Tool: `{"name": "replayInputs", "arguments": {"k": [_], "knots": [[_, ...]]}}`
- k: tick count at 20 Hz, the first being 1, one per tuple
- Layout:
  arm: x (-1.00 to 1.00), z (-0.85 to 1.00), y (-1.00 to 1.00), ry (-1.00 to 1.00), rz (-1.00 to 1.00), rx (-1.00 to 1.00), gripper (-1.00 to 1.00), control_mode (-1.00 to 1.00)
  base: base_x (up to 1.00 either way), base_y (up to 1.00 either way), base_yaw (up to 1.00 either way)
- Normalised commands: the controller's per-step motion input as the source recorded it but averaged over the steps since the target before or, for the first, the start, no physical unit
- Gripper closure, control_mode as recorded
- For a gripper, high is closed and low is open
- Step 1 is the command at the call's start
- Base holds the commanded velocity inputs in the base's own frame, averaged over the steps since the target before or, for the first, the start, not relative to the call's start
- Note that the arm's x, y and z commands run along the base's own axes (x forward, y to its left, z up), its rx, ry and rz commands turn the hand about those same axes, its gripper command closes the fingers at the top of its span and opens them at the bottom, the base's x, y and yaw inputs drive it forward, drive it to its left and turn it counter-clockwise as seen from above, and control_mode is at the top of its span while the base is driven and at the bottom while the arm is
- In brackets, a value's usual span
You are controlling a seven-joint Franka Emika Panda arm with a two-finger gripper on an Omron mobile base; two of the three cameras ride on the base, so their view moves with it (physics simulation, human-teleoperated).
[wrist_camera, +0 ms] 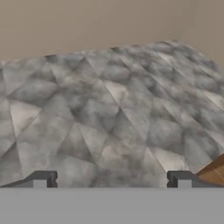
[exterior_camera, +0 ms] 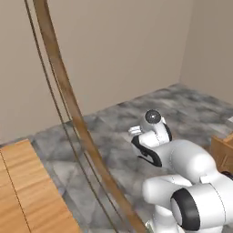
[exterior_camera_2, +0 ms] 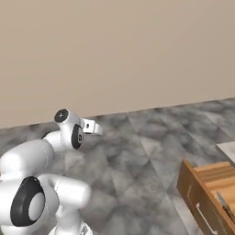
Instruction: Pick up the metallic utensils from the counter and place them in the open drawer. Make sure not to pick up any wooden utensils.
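Two dark fingertips (wrist_camera: 43,179) of gripper (wrist_camera: 111,180) spread wide, empty, above grey floor tiles (wrist_camera: 109,109). Open drawer (exterior_camera_2: 209,193) right of arm; slim grey piece inside. Likely light, stiff, slippery; best pinched mid-handle.

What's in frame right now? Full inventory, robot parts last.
floor: 1, grey marbled tiles, across all three views
wall: beige, behind the floor
drawer: 1, light-wood box with brown front panel and pale handle, open, lower right of right base view
wooden surface: 1, orange-brown planks, lower left of left base view
curved strip: 1, brown, with thin dark lines beside it, top left to bottom centre of left base view
arm: 1, white with dark joints
gripper: 1, dark jaws wide apart, empty, over the floor
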Motion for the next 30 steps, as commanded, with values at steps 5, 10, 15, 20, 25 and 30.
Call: {"name": "replayInputs", "arguments": {"k": [5, 10, 15, 20, 25, 30], "knots": [[0.00, 0.00, 0.00, 0.00, 0.00, 0.00, -1.00, 1.00, 1.00, 0.35, -0.50], [0.00, 0.00, 0.00, 0.00, 0.00, 0.00, -1.00, 1.00, 1.00, 0.10, -0.59], [0.00, 0.00, 0.00, 0.00, 0.00, 0.00, -1.00, 1.00, 1.00, 0.04, -0.61], [0.00, 0.00, 0.00, 0.00, 0.00, 0.00, -1.00, 1.00, 0.86, 0.15, -0.68], [0.00, 0.00, 0.00, 0.00, 0.00, 0.00, -1.00, 1.00, 0.70, 0.39, -0.74], [0.00, 0.00, 0.00, 0.00, 0.00, 0.00, -1.00, 1.00, 0.66, 0.73, -0.75]]}}
